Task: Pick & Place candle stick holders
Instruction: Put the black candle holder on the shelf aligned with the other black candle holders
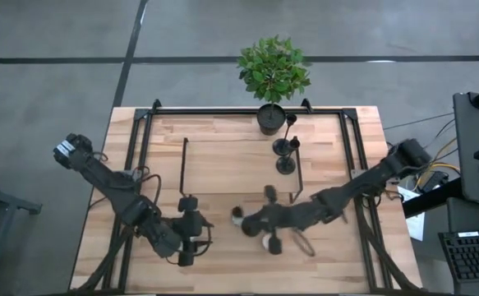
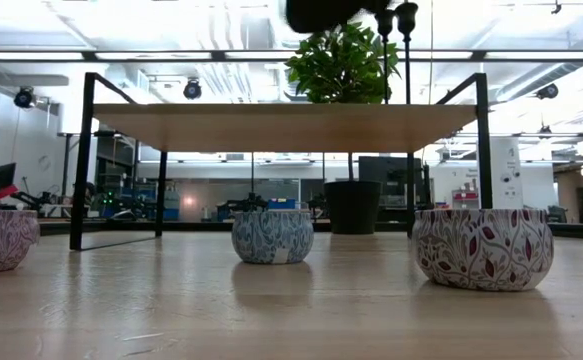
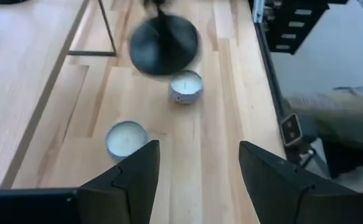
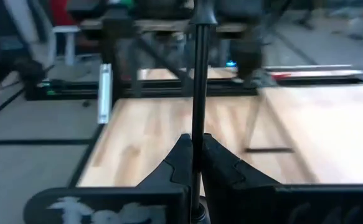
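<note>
My right end effector (image 4: 195,163) grips a candle stick holder (image 4: 198,81) by its stem — long axis upright between my fingers; left end effector (image 3: 197,168) open — idle.

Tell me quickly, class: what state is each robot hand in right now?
Left hand: open, holding nothing, above the table near two tealights.
Right hand: shut on a candle stick holder, gripping its thin stem.

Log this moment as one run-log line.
left gripper: open, empty, hovering over tealights | right gripper: shut on candle stick holder stem, lifted | two holders stand by plant pot
</note>
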`<control>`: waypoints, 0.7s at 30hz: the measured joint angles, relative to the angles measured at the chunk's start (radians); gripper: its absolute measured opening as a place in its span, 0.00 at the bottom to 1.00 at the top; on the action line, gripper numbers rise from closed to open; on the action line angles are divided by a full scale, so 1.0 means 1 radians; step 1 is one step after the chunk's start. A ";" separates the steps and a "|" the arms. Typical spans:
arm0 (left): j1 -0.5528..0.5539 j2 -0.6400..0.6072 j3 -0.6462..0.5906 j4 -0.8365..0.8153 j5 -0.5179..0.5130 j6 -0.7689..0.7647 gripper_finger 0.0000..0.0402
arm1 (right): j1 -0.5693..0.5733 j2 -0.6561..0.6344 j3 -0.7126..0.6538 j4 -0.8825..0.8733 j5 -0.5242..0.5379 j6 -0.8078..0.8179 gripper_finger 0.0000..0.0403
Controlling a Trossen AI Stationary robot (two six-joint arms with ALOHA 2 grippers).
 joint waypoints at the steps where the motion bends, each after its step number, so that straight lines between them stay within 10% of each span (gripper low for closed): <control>1: -0.004 0.000 -0.021 0.034 -0.019 0.000 0.54 | 0.005 -0.032 -0.046 0.023 0.031 0.000 0.03; 13: -0.018 0.003 -0.335 0.730 -0.121 0.140 0.53 | 0.014 -0.266 -0.386 0.233 0.397 -0.021 0.03; 21: -0.018 0.002 -0.429 0.859 -0.137 0.152 0.53 | 0.019 -0.321 -0.499 0.317 0.538 -0.035 0.03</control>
